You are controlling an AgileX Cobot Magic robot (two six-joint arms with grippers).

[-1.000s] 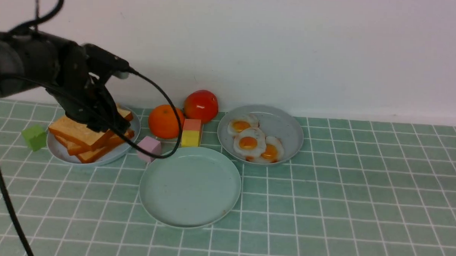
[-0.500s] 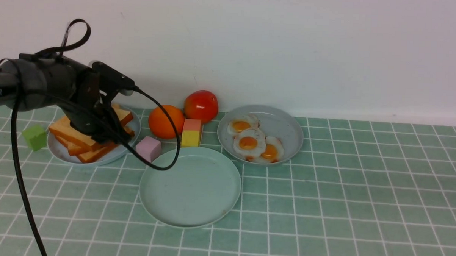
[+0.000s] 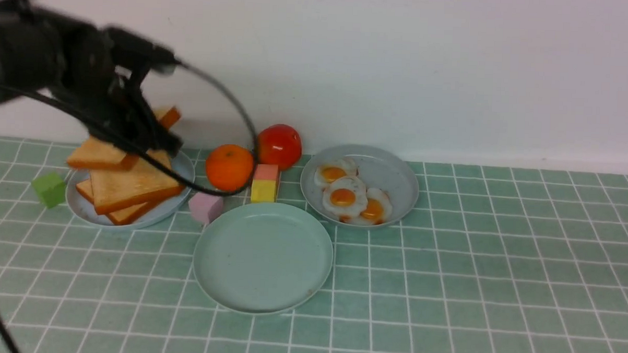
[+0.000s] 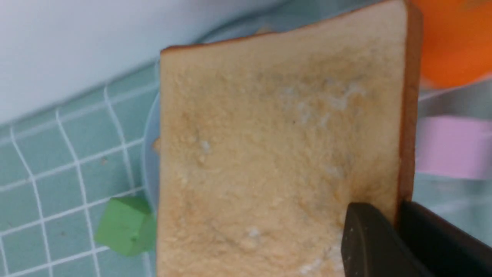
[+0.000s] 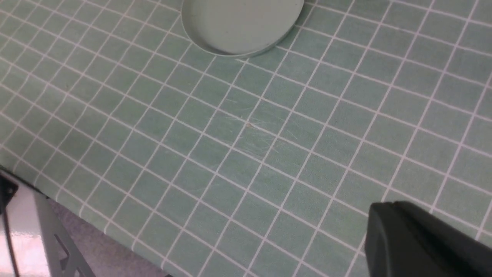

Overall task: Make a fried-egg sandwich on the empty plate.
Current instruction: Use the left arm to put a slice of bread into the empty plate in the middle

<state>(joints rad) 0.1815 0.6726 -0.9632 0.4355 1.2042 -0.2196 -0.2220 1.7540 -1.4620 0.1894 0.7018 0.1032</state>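
My left gripper [image 3: 156, 135] is shut on the crust edge of one golden toast slice [image 3: 99, 156] and holds it in the air above the stack. In the left wrist view the slice [image 4: 276, 146] fills the frame, its corner pinched in the gripper [image 4: 390, 209]. Two more slices [image 3: 131, 188] lie on the light blue plate [image 3: 78, 206]. The empty plate [image 3: 263, 258], mint green, sits in the middle with nothing on it. Three fried eggs [image 3: 343, 197] lie on the grey plate [image 3: 392, 179]. No fried-egg sandwich is in view. My right gripper [image 5: 388, 206] is shut above bare tiles, near the empty plate [image 5: 242, 23].
An orange [image 3: 229, 167], a tomato [image 3: 278, 145], a pink-and-yellow block [image 3: 264, 184] and a pink cube [image 3: 205, 207] stand between the plates. A green cube [image 3: 48, 189] sits left of the toast plate. The wall runs close behind. The table's near edge [image 5: 77, 219] shows in the right wrist view.
My left gripper has shut on the top toast slice and lifted it off the stack. The slices below now lie uncovered. Nothing else has moved.
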